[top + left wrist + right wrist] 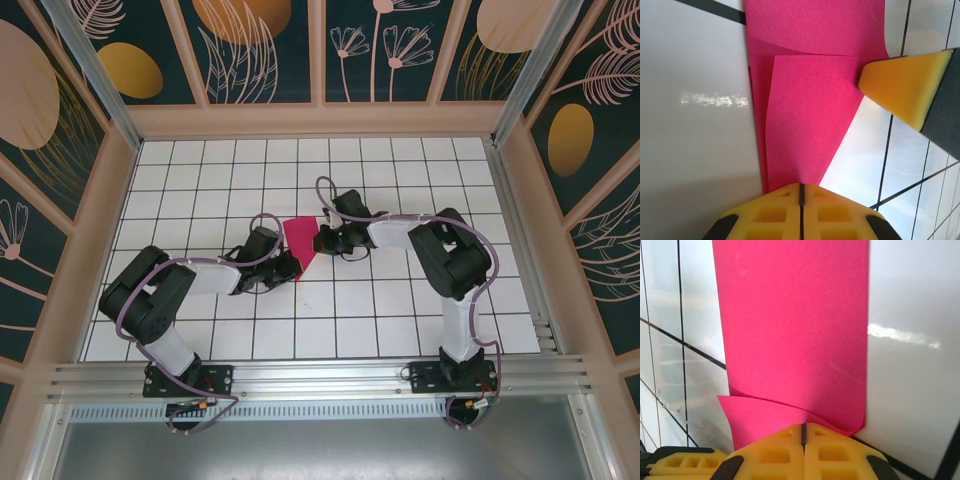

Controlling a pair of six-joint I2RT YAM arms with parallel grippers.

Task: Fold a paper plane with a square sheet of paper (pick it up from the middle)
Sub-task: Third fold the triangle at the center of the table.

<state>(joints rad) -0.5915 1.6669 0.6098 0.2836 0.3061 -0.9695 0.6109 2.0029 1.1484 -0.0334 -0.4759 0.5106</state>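
Observation:
The square sheet of paper (303, 243) is magenta-pink and lies folded on the white grid table between the two grippers. It narrows to a point at its near end. My left gripper (291, 268) is shut, and its yellow fingertips (790, 192) sit on the narrow end of the paper (810, 115). My right gripper (326, 240) is shut at the sheet's right side. Its fingertips (815, 432) rest where a loose flap curls over the lower layer of the paper (795, 325). Whether either pair pinches paper is hidden by the tips.
The white tiled table (400, 180) is walled by a wooden frame (320, 122) with patterned panels. An aluminium rail (330, 375) carrying both arm bases runs along the near edge. The right gripper's yellow pad (905, 87) reaches into the left wrist view.

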